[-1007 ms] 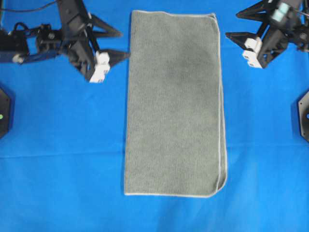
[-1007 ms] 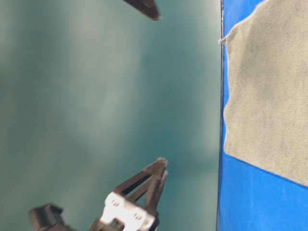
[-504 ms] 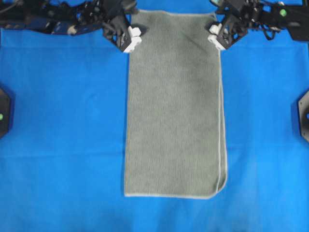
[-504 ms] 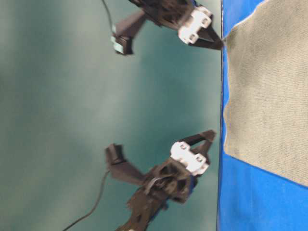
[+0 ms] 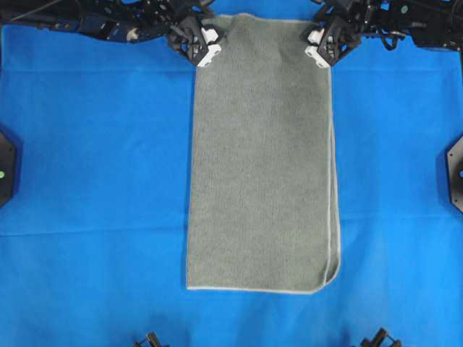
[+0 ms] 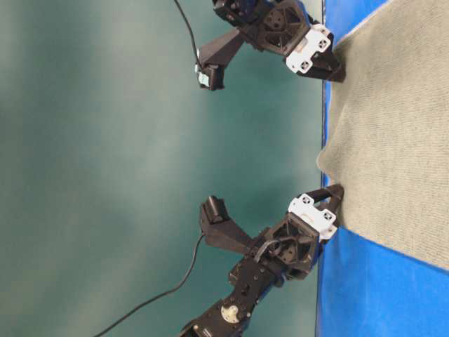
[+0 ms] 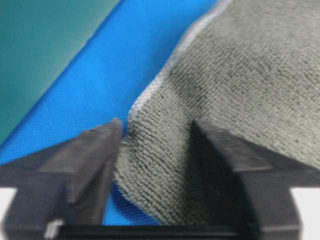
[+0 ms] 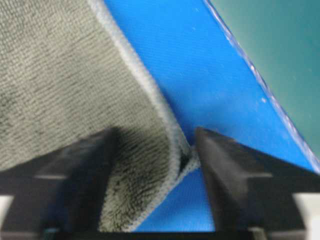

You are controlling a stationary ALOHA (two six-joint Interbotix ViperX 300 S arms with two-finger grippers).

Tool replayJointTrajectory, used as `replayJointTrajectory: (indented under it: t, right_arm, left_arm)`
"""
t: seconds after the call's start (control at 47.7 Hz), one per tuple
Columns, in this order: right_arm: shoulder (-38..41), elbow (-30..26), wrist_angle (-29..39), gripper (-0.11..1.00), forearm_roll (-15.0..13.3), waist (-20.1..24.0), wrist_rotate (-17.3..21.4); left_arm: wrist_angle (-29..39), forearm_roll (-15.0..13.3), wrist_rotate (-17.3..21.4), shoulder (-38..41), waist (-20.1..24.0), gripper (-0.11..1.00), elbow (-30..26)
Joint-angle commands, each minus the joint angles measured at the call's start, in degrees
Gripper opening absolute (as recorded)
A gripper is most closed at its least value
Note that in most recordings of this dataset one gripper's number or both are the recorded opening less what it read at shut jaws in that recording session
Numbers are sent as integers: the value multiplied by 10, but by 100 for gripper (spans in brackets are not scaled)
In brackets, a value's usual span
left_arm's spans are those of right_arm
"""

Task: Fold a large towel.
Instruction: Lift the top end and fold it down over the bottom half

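The large towel [image 5: 260, 159] lies flat on the blue cover as a long grey-green rectangle, its doubled edge along the right side. My left gripper [image 5: 210, 43] stands at its far left corner and my right gripper [image 5: 322, 42] at its far right corner. In the left wrist view the gripper [image 7: 159, 125] has its fingers apart, with the towel corner [image 7: 240, 75] bunched up between them. In the right wrist view the gripper [image 8: 156, 132] is also apart, and the towel [image 8: 60, 65] curls up with its hem against the right finger. From table level the far edge of the towel [image 6: 393, 126] is humped.
The blue table covering [image 5: 94, 181] spreads all round the towel. Black mounts sit at the left edge [image 5: 6, 166] and right edge [image 5: 456, 170]. Two dark arm tips [image 5: 148, 340] [image 5: 380, 338] show at the near edge. The table's far edge lies just behind the grippers.
Both grippers have come down from the sides onto the towel's far corners, and their jaws have narrowed. The corners now bunch up between the fingers.
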Motion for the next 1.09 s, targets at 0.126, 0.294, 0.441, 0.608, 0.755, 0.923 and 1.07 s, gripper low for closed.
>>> replayJointTrajectory:
  t: [0.126, 0.294, 0.441, 0.608, 0.755, 0.923, 1.07]
  right_arm:
    - [-1, -2, 4, 16, -18, -11, -2]
    - [-16, 0, 8, 3, -18, -11, -1]
    - [-59, -4, 30, 3, -18, -11, 1]
    - [-114, -20, 59, 3, -18, -16, -2]
    - [-158, -36, 79, 3, -19, -15, -3]
    - [-236, -23, 118, 3, -19, 28, -2]
    - [-318, 19, 178, 3, -19, 100, 2]
  left_arm:
    - [47, 0, 62, -7, -1, 16, -20]
    - [91, 0, 97, -30, 10, 5, -33]
    - [112, 0, 108, -76, 33, 5, -44]
    - [112, 0, 149, -123, 50, 5, -48]
    - [126, 0, 145, -167, 49, 5, -46]
    - [153, -1, 150, -242, 11, 5, -9]
    - [162, -1, 150, -313, -38, 5, 48]
